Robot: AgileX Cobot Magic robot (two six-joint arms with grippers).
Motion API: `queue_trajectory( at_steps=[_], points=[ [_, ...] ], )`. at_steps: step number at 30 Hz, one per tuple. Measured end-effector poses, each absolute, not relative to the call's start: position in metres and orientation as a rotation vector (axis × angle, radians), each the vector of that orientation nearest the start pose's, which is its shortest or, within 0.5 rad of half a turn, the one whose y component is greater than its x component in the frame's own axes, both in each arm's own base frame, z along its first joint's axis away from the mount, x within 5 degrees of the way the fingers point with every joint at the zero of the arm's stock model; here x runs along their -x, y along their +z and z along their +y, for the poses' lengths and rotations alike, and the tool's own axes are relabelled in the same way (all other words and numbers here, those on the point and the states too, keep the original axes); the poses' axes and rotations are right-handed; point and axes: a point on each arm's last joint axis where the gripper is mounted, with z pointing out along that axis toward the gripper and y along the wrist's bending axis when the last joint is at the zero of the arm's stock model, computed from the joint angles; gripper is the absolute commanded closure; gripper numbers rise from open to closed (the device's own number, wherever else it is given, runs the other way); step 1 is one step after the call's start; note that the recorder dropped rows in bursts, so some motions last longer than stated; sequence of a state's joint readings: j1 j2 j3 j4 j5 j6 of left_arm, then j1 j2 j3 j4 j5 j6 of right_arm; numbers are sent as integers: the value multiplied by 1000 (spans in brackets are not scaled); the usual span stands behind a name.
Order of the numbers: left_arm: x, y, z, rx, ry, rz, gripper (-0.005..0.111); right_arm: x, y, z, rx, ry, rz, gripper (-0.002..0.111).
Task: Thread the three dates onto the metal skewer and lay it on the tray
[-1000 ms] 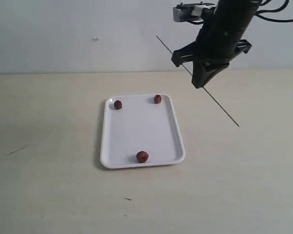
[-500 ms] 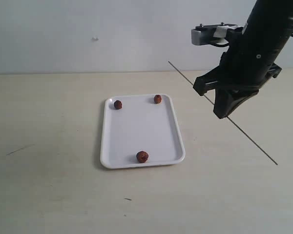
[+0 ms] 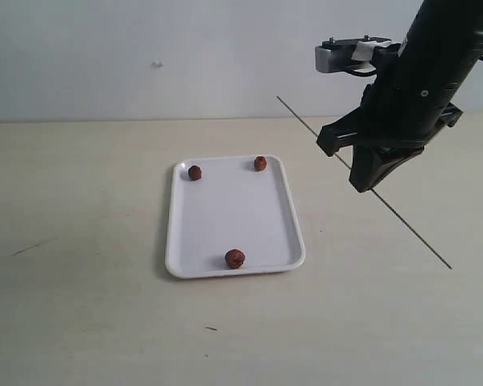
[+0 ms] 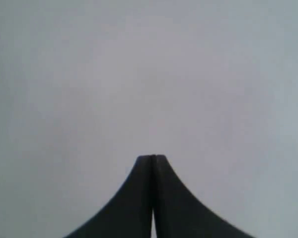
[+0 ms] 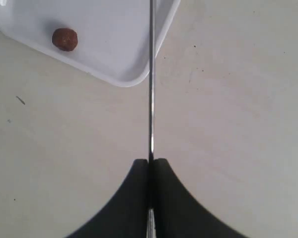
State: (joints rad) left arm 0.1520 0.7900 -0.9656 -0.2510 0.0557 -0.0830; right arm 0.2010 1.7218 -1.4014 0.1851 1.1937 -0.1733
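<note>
The white tray lies mid-table with three dates on it: one at its far left corner, one at its far right corner, one by its near rim. My right gripper hangs right of the tray, shut on the metal skewer, which slants in the air from upper left to lower right. In the right wrist view the skewer runs out from the gripper past the tray's corner, with one date beside it. My left gripper is shut on nothing, facing a blank grey surface.
The beige table stretches around the tray, bare except for small dark marks at the left and front. A pale wall runs behind it.
My right arm has swung right and down with the skewer over the last second, then held almost still. The tray and dates have not moved.
</note>
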Motion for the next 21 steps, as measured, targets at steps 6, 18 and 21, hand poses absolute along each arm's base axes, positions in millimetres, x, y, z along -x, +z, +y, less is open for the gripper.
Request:
queue_trajectory(
  at_steps=[6, 18, 21],
  points=[
    [-289, 419, 32, 272, -170, 1994, 107, -334, 271, 84, 471, 267, 2943, 108],
    [-436, 301, -60, -260, -193, 2700, 61, -336, 272, 84, 466, 263, 2923, 108],
    [-454, 278, -96, -429, -120, 2736, 51, -336, 272, 84, 466, 263, 2923, 108]
  ],
)
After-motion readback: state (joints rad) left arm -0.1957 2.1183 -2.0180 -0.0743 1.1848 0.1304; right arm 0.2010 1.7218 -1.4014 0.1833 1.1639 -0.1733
